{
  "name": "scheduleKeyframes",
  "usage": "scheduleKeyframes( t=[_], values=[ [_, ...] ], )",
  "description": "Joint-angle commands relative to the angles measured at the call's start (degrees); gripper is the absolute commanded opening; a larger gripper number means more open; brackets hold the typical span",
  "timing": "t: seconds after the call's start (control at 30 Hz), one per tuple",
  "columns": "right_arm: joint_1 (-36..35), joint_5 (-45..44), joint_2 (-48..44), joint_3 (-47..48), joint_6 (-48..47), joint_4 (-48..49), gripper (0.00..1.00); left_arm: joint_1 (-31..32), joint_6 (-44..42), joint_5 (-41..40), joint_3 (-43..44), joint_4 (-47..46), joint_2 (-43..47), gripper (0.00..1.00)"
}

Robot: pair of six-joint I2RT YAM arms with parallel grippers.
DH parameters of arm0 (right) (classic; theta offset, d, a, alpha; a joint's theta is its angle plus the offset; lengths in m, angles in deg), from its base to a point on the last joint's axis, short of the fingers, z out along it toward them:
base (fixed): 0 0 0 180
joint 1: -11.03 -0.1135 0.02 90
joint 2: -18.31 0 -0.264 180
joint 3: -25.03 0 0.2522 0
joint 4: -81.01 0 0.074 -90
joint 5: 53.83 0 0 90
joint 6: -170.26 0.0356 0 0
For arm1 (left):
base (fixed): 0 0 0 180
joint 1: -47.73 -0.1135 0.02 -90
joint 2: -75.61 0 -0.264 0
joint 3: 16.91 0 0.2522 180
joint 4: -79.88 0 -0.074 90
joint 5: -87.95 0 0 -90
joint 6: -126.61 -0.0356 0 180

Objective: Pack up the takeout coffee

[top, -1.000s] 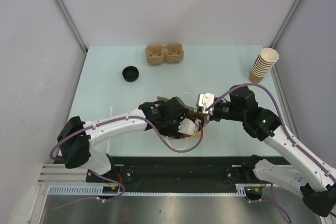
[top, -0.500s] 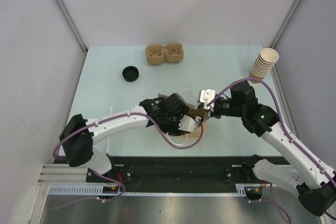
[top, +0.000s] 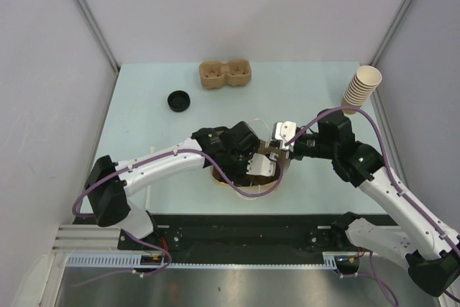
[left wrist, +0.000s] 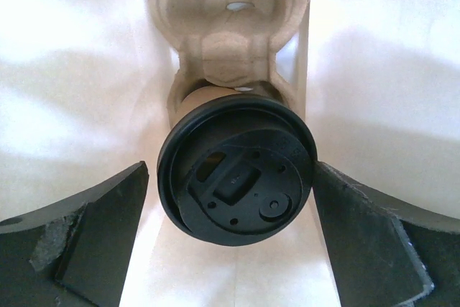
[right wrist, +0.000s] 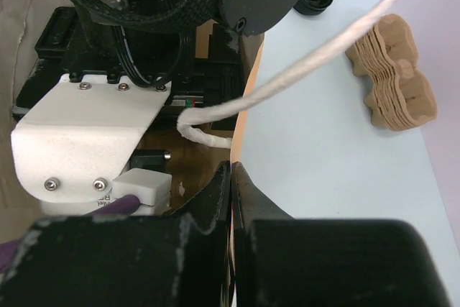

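The takeout coffee, a tan cup (left wrist: 207,95) under a black lid (left wrist: 237,170), sits in a brown pulp tray (left wrist: 230,41) inside a paper bag (left wrist: 79,106) with a pale lining. My left gripper (left wrist: 230,249) reaches down into the bag (top: 269,184) and stands open, one finger on each side of the lid. From above, the left gripper (top: 254,166) hides the cup. My right gripper (right wrist: 231,177) is shut on the bag's brown rim (right wrist: 248,113), at the bag's far right side, where the top view also shows this gripper (top: 273,151).
A white cord handle (right wrist: 302,70) arcs from the bag over the right gripper. At the back of the table lie a stack of pulp trays (top: 225,74) and a loose black lid (top: 178,100). A tall stack of cups (top: 359,90) stands at the back right.
The left jaws have widened and stand off the lidded cup. The left arm has risen slightly over the bag. The right gripper keeps its hold on the rim.
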Motion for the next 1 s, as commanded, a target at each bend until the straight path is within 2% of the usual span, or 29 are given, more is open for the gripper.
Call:
scheduleKeyframes(
  t=[0.0, 0.23, 0.7, 0.97],
  values=[
    [0.13, 2.00, -0.04, 2.03, -0.52, 0.52, 0.00, 0.56, 1.46, 1.04, 3.26, 0.82, 0.79, 0.99],
    [1.01, 2.53, 0.58, 2.03, -0.17, 0.87, 0.00, 1.87, 0.41, -0.98, 4.14, 0.55, 3.25, 1.00],
    [3.12, 4.46, 1.54, 2.03, -0.26, 0.61, 0.00, 2.76, -0.03, 1.47, 7.65, 3.19, 7.47, 0.99],
    [4.35, 4.99, 2.25, 1.94, -0.61, 0.43, 0.00, 2.76, 1.55, 3.75, 13.53, 5.12, 9.49, 0.99]
  ],
)
